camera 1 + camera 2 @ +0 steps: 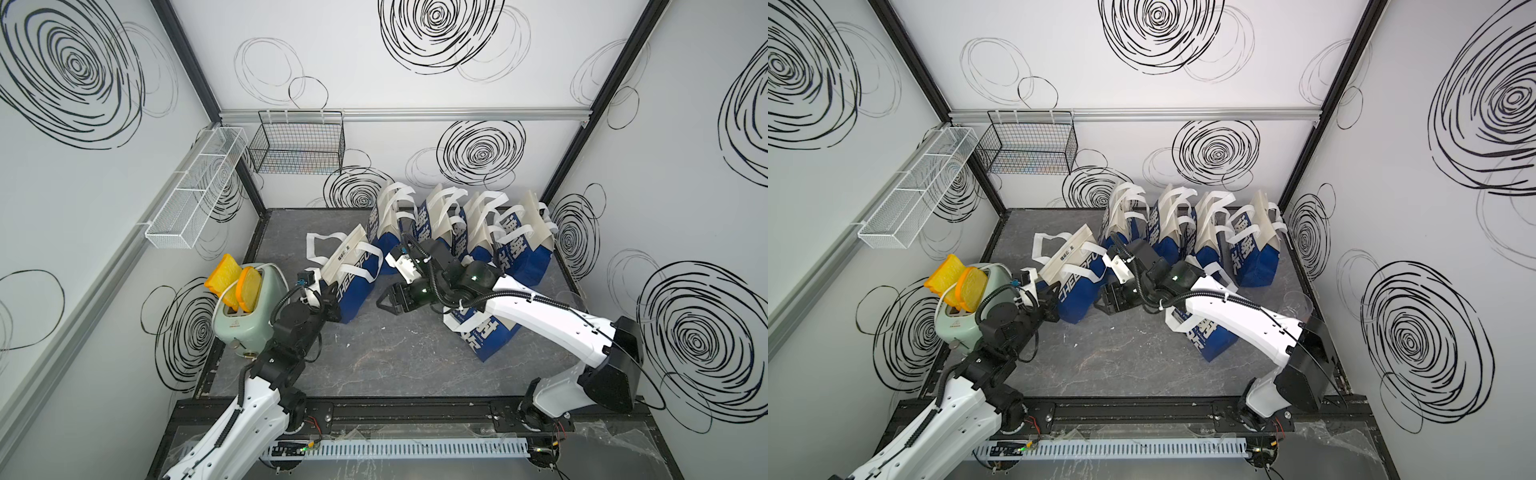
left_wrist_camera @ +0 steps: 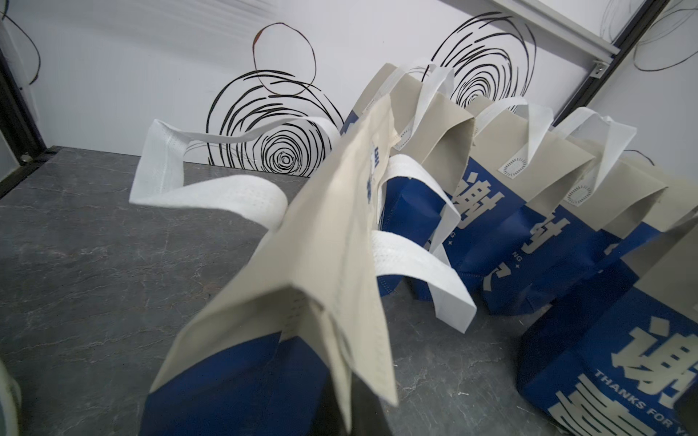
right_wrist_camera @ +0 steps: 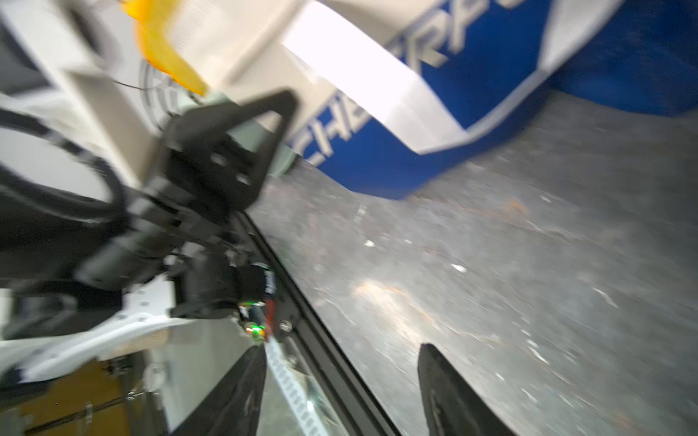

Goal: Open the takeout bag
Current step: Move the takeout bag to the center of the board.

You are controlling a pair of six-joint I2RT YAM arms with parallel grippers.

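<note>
The takeout bag (image 1: 353, 272) is blue below and beige on top, with white strap handles. It leans over at the table's left middle in both top views (image 1: 1077, 280). My left gripper (image 1: 330, 305) is shut on the bag's near side edge. In the left wrist view the beige fold (image 2: 332, 302) runs down between the jaws (image 2: 353, 413). My right gripper (image 1: 384, 301) hovers open just right of the bag with nothing between its fingers, which stand well apart in the right wrist view (image 3: 340, 381). The bag's mouth is pressed flat.
Several similar bags (image 1: 461, 232) stand in a row along the back wall. Another one (image 1: 486, 336) stands upright under my right arm. A green toaster (image 1: 245, 320) with orange bread slices stands left of my left arm. Wire baskets (image 1: 299, 143) hang on the walls.
</note>
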